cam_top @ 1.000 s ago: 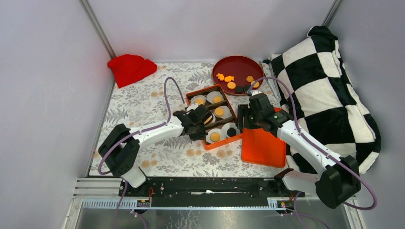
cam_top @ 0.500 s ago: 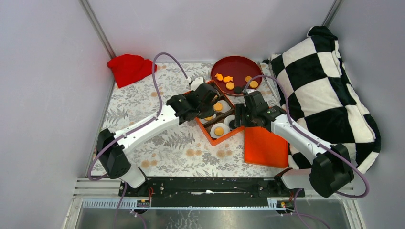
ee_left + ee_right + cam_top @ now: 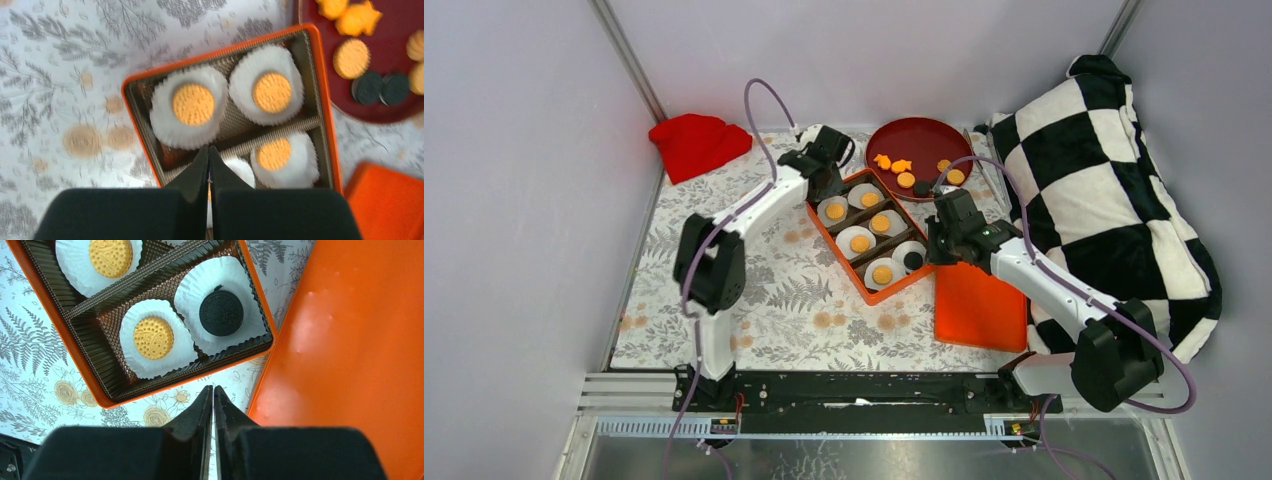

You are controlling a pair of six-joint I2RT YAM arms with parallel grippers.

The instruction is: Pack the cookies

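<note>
An orange box [image 3: 816, 223] holds white paper cups with cookies: several orange ones [image 3: 860, 243] and a black one [image 3: 912, 260]. More loose cookies [image 3: 906, 180] lie on the dark red plate [image 3: 924, 135]. My left gripper [image 3: 830, 182] hovers over the box's far left end, shut and empty; in the left wrist view its tips [image 3: 208, 149] sit above the cups, near an orange cookie [image 3: 192, 104]. My right gripper [image 3: 934, 252] is shut on nothing, over the cloth between the box's near right corner and the lid [image 3: 213, 388]. The black cookie [image 3: 221, 313] rests in its cup.
An orange lid [image 3: 976, 305] lies flat to the right of the box. A red cloth [image 3: 697, 143] sits at the far left and a black-and-white checked cushion [image 3: 1114, 190] fills the right side. A floral tablecloth [image 3: 774, 300] covers the table.
My right gripper has gone from open to shut beside the box. My left arm has swung from over the box's middle toward its far left end, still shut.
</note>
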